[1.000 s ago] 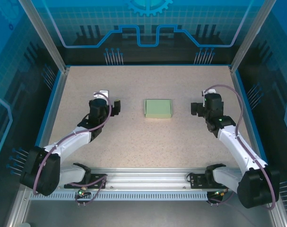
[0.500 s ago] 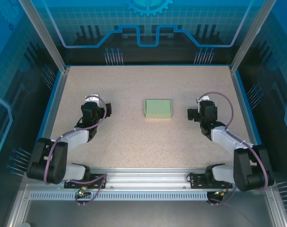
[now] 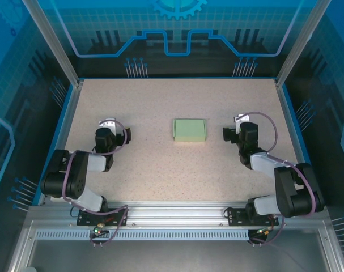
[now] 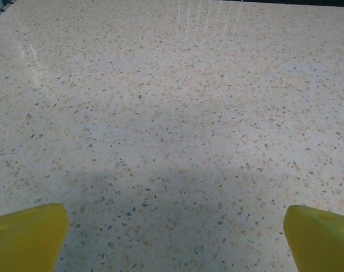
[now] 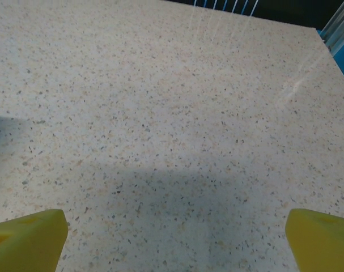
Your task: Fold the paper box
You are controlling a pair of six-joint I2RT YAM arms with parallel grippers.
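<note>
The paper box [image 3: 190, 130] is a small flat pale mint-green rectangle lying closed on the speckled table [image 3: 160, 164], near the middle. My left gripper [image 3: 116, 130] hovers low to the left of it, well apart. The right gripper [image 3: 232, 128] is off to the box's right, also apart. In the left wrist view the yellow fingertips [image 4: 28, 236] stand wide at the bottom corners, so that gripper [image 4: 174, 238] is open over bare tabletop. The right gripper [image 5: 174, 239] is likewise open, its fingertips [image 5: 321, 238] far apart with nothing between them.
Blue-edged walls and aluminium posts [image 3: 69, 107] enclose the table on the left, right and back. A metal rail [image 3: 172, 212] carrying both arm bases runs along the near edge. Both arms are folded back close to their bases.
Both arms have folded back toward their bases, drawing the grippers a little nearer the front edge. The box has not moved, and both grippers have stayed open.
</note>
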